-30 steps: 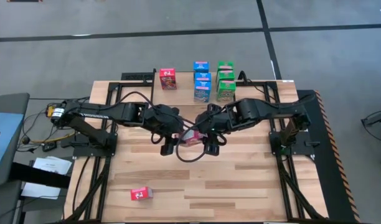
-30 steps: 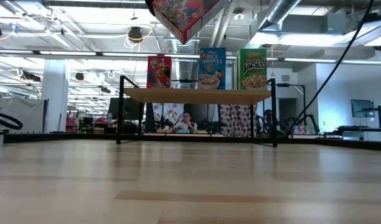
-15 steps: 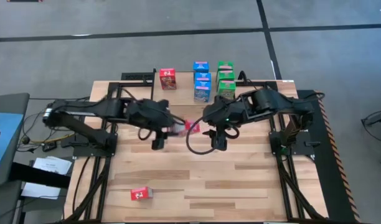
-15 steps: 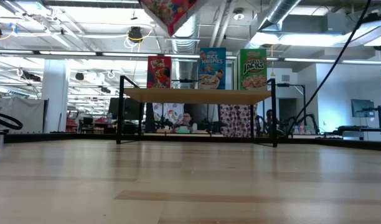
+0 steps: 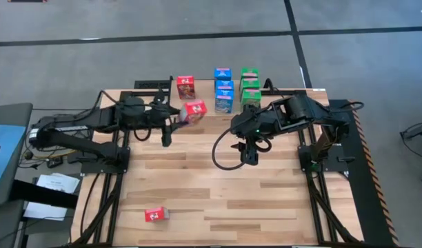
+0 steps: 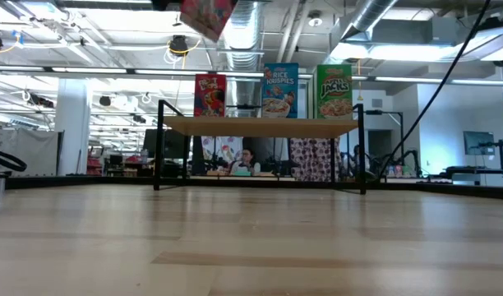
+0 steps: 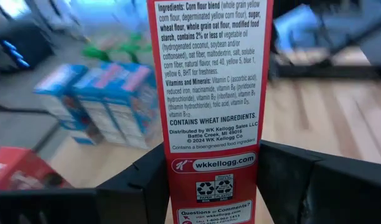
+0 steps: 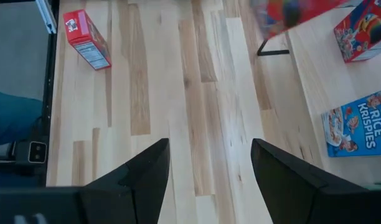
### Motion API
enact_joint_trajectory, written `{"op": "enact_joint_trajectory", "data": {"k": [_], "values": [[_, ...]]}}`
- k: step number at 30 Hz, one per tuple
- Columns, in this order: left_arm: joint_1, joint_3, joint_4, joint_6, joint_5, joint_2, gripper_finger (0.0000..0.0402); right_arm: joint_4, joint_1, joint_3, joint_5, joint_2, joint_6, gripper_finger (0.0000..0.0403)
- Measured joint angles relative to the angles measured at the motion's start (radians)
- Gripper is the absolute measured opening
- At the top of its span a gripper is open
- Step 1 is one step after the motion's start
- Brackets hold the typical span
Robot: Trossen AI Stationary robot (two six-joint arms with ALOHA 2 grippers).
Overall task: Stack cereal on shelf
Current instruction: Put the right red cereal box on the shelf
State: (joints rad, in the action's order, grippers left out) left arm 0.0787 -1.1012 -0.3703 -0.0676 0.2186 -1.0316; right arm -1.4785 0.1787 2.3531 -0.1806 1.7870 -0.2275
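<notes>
From above, the left pincer (image 5: 178, 117) is seen clenched on a red cereal box (image 5: 194, 110), held off the bench (image 5: 266, 200) just near of the shelf (image 5: 204, 93). On the shelf a second red box (image 5: 186, 87) is set at the left, a stack of blue boxes (image 5: 223, 89) in the middle and a stack of green boxes (image 5: 250, 87) at the right. A third red box (image 5: 156, 215) is left lying at the near left of the bench. The right pincer (image 5: 249, 154) is held released over the middle of the bench, with nothing between its fingers

In the low view, the shelf (image 6: 260, 126) is shown with one red box (image 6: 209, 94), a blue stack (image 6: 279, 90) and a green stack (image 6: 334, 91) on its top. The carried red box (image 6: 205, 16) is seen high above the shelf's left part. A person (image 6: 246, 163) is visible in the room behind

In the left wrist view, the carried red box (image 7: 209, 93) is gripped between the two dark fingers (image 7: 147, 180), with blue boxes (image 7: 97, 99) beyond it

In the right wrist view, the open fingers (image 8: 141, 177) are shown over bare bench, and the lying red box (image 8: 86, 38) is well apart from them
</notes>
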Motion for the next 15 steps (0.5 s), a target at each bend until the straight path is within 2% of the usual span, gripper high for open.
{"op": "enact_joint_trajectory", "data": {"k": [8,15], "values": [[0.128,0.296,0.395,-0.045,-0.061,0.109,0.0181,-0.009,0.004,0.0,0.0,-0.001,0.0,0.025],[0.272,0.428,0.553,-0.06,-0.182,0.113,0.0181,-0.008,0.005,0.0,0.0,-0.001,-0.003,0.025]]}}
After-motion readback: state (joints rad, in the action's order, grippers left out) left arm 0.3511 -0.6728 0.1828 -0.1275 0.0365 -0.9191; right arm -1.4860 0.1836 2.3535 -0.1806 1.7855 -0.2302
